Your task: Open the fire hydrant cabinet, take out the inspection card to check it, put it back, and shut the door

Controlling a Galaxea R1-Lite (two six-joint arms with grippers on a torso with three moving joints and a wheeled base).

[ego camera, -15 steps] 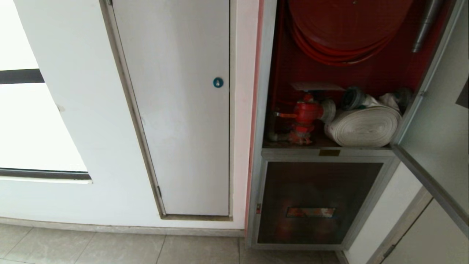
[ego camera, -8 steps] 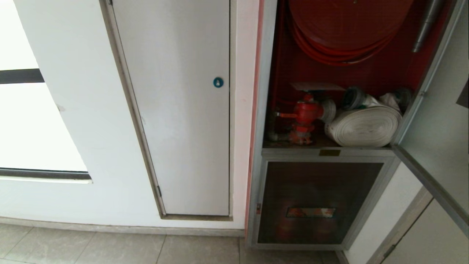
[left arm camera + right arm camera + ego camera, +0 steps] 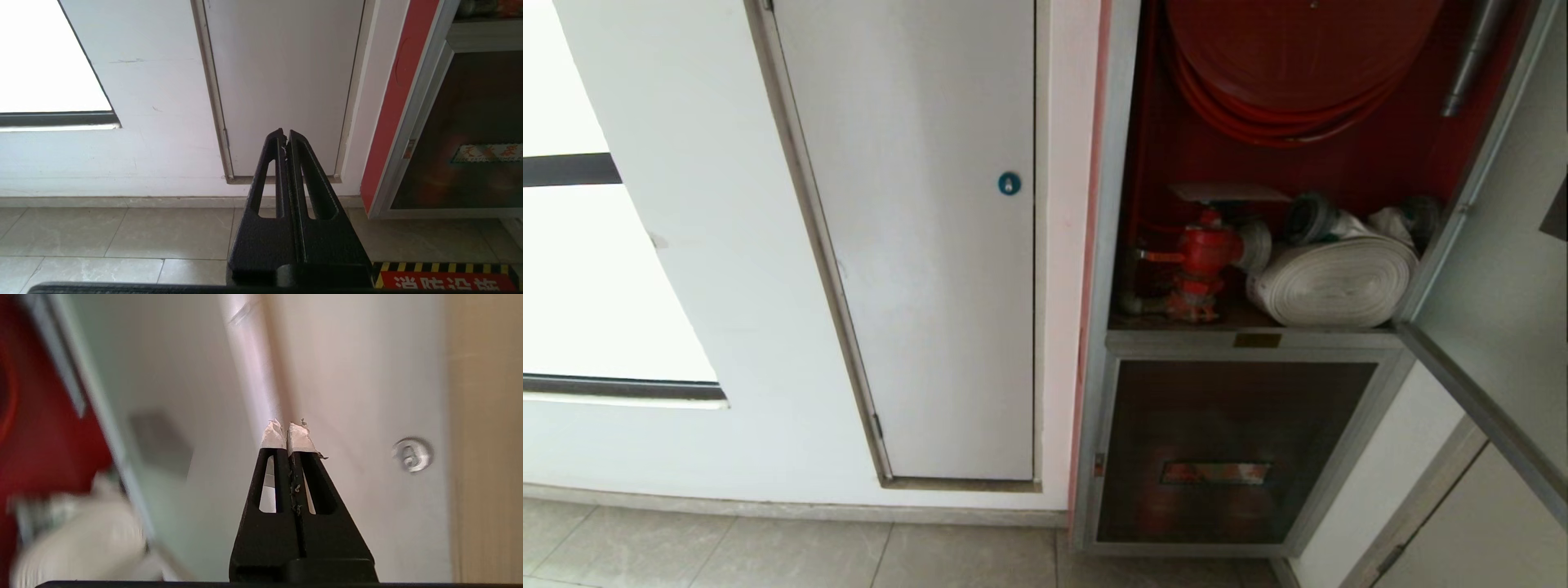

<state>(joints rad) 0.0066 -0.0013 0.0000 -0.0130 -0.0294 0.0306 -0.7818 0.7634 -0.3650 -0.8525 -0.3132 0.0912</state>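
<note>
A white wall (image 3: 686, 269) holds the fire hydrant cabinet (image 3: 1107, 245), its door (image 3: 1494, 269) open. The inspection card (image 3: 1229, 193) lies above the red valve (image 3: 1205, 257). My right tool (image 3: 288, 435) is closed and empty beside the door; I open it before reaching the card.

I'm facing a white wall (image 3: 711, 269) with a plain white-grey panel door (image 3: 923, 245) set in a metal frame — a blue round lock (image 3: 1009, 184) near its edge — a bright window (image 3: 580, 278) at my left, and grey floor tiles (image 3: 768, 555) below.
</note>
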